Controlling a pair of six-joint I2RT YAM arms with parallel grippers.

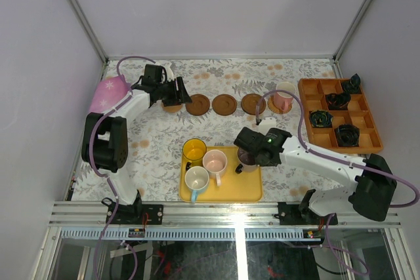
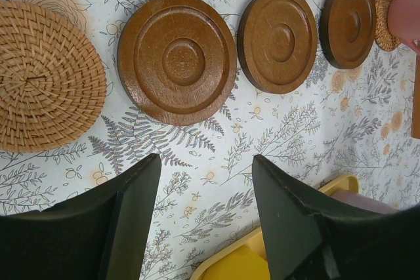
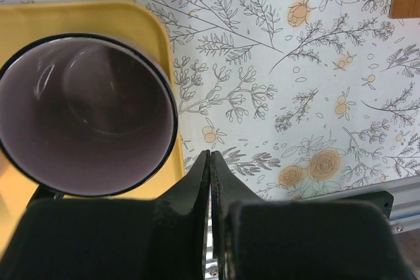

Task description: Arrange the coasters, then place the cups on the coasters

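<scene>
**Right claw [image 3: 209, 162] shut beside the purple cup [image 3: 85, 116]; left claw [image 2: 205, 188] part open near the coaster row**

Nearest, on the yellow tray [image 1: 230, 191]: white cup with blue handle [image 1: 196, 179]. Just behind it, pale pink cup [image 1: 215, 161] and amber cup [image 1: 194, 151]. All three upright and close together.

At the tray's right edge, the purple cup, upright. Right claw's fingers pressed flat together just beside its rim. Nothing visible between them. No telling whether they touch the cup.

Farther out, over bare floral cloth [image 2: 275, 136], left claw parted to a middling gap, nothing between its fingers, just short of the coasters.

Beyond, in a row from left to right: woven coaster [image 2: 46, 77], first wooden coaster [image 2: 177, 57], second wooden coaster [image 2: 282, 37], third wooden coaster [image 2: 348, 23], far woven coaster [image 2: 387, 4]. Near one another, not touching.

On the far woven coaster, the salmon cup [image 1: 283, 96], upright.

Off to the right, an orange compartment box [image 1: 308, 88] with black parts [image 1: 347, 134] in several cells.
</scene>
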